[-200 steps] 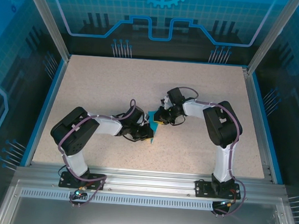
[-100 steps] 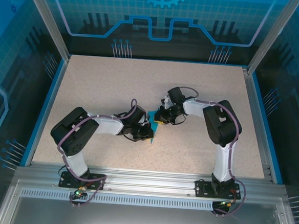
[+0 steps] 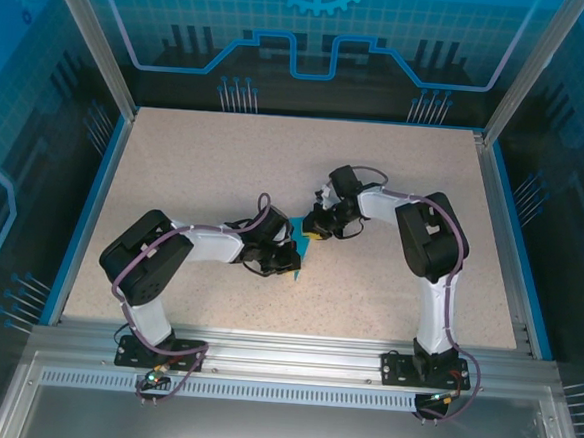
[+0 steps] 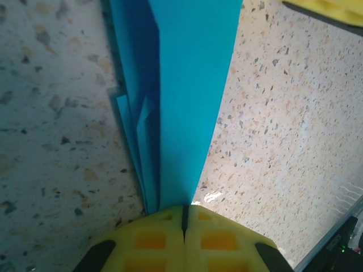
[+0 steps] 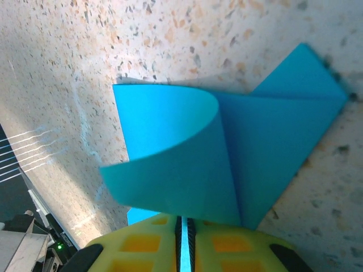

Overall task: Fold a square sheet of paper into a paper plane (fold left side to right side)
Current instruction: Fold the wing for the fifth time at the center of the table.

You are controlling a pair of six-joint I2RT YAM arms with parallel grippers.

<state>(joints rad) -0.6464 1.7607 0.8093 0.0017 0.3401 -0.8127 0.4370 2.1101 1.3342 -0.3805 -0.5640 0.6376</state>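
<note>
Two sets of jaws are at the square sheet of paper (image 5: 272,141) at the middle of the counter (image 4: 283,141): your left jaws are pressed together on its narrow layered end, your right jaws are still slightly open at a curled flap. Pull unevenly and the thin, smooth cyan sheet may tear or crease off-line; the speckled counter offers little grip.

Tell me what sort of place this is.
Probably a robot lab workcell. A left arm and a right arm are bolted to an aluminium rail at the edge of a speckled table, enclosed by clear panels with blue graphics.
</note>
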